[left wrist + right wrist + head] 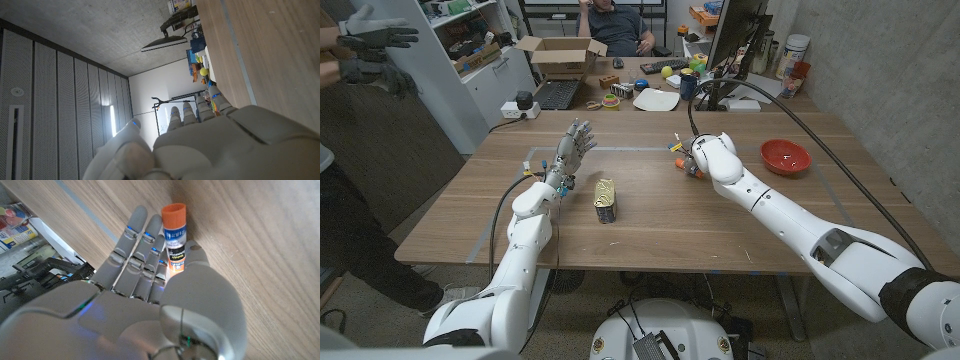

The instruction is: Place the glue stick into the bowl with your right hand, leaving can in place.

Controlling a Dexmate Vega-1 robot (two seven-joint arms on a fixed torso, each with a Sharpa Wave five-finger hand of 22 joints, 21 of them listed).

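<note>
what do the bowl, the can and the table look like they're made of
Bowl: probably glossy red plastic, going by its shine. Can: likely metal, with a yellowish top and a dark printed wrap. Table: wood or wood-look laminate, matte, grain lines showing.

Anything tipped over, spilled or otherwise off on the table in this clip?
Nothing stands out. The can stands upright mid-table with no spill around it, and the red bowl sits upright. The right hand is against the glue stick; whether it grips it is unclear. The left hand holds nothing.

Even indoor light, soft shadows; a bright wall strip glares; near surfaces blur slightly.
</note>
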